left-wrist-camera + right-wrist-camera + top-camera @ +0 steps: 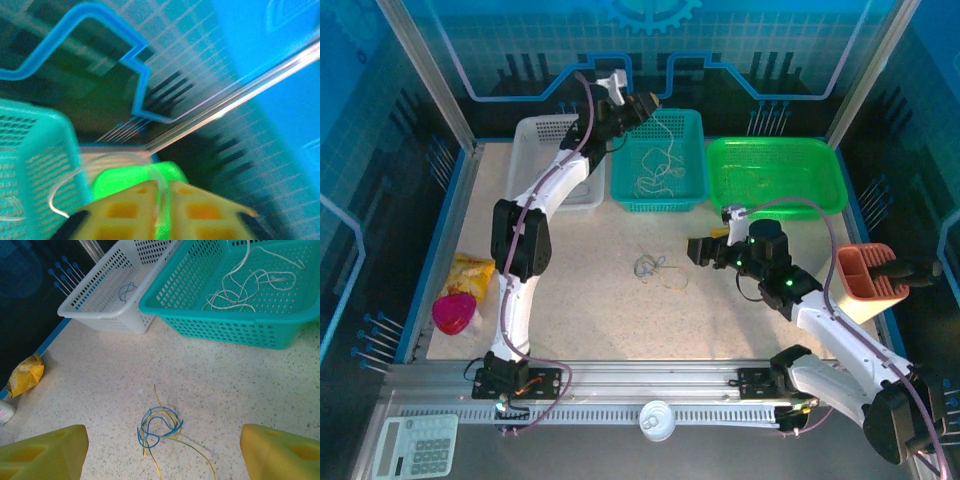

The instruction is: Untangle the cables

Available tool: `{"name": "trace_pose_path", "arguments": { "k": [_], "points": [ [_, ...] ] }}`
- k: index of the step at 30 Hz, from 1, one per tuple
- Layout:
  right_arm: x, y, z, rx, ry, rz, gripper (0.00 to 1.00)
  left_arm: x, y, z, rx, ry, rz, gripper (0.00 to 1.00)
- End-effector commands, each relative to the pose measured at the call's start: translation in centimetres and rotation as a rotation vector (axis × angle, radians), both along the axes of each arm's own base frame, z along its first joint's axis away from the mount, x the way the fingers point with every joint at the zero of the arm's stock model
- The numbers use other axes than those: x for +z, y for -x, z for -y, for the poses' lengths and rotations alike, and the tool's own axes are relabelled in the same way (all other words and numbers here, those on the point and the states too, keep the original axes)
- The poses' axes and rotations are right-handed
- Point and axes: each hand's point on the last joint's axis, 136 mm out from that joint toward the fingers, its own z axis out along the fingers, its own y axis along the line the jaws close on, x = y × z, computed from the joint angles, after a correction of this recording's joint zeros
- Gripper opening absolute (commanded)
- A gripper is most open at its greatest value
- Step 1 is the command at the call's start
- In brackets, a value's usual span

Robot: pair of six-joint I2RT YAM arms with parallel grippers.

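Yellow fingers [131,212] of the left gripper [161,212] are standing almost together, leaving a thin slit through which a white cable [52,197] is running; whether that strand is being pinched or is slipping free cannot be told. Beneath this gripper the teal basket [658,203] is holding a loose heap of white cable. The right gripper [161,460] is hovering with its fingers spread wide and nothing between them. Just ahead of and below it, on the speckled table [260,390], the tangle [159,427] of blue and yellow strands is lying, apart from both fingers. Farther ahead to its left the white basket [95,307] is holding a small blue cable [126,290], and to its right the green basket [775,180] is standing. Judged step: the white strand is being dropped off by colour while the right arm is lining up on the tangle. The next move probably calls for lowering onto one free yellow end, closing on that strand alone, and drawing it out slowly.
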Motion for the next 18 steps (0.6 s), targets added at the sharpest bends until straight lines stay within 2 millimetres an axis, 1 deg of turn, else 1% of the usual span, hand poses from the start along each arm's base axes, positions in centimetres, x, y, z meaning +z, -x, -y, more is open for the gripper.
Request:
{"name": "trace_pose_path", "arguments": {
  "k": [1,2,3,4,6,7,11,13,15,17,18],
  "points": [
    [1.5,-0.2,0.6,-0.031,-0.01,0.007,0.8,-2.1,1.1,0.3,-0.016,-0.213,-0.042,0.45],
    [1.7,-0.2,0.7,-0.037,-0.012,0.008,0.8,-2.8,1.2,0.1,-0.016,-0.26,-0.064,0.54],
    [2.0,-0.2,0.8,-0.041,-0.015,0.008,0.8,-3.0,1.4,-0.1,-0.015,-0.288,-0.071,0.63],
    [2.2,-0.1,0.9,-0.043,-0.017,0.01,0.8,-2.8,1.6,-0.2,-0.018,-0.308,-0.071,0.74],
    [2.8,-0.1,1.0,-0.052,-0.023,0.017,0.8,-1.8,2.1,-0.5,-0.014,-0.334,-0.063,0.89],
    [3.0,-0.1,1.2,-0.057,-0.026,0.019,0.8,-1.2,2.4,-0.7,-0.006,-0.356,-0.064,0.99],
    [3.8,-0.1,1.2,-0.065,-0.036,0.03,0.81,1.8,3.6,-1.5,0.016,-0.433,-0.034,0.99],
    [4.2,-0.2,1.3,-0.071,-0.042,0.032,0.8,2.9,4.3,-1.9,0.024,-0.442,-0.023,0.99],
    [4.4,-0.4,1.2,-0.076,-0.049,0.028,0.8,3.9,5.2,-2.1,0.022,-0.439,-0.007,0.99],
    [4.1,-0.5,1.2,-0.08,-0.05,0.012,0.8,4.8,6.3,-2.2,0.017,-0.427,0.01,0.99],
    [3.9,-0.6,1.1,-0.08,-0.05,-0.002,0.8,4.7,7.0,-2.2,0.01,-0.421,0.01,0.99]
  ]
}}
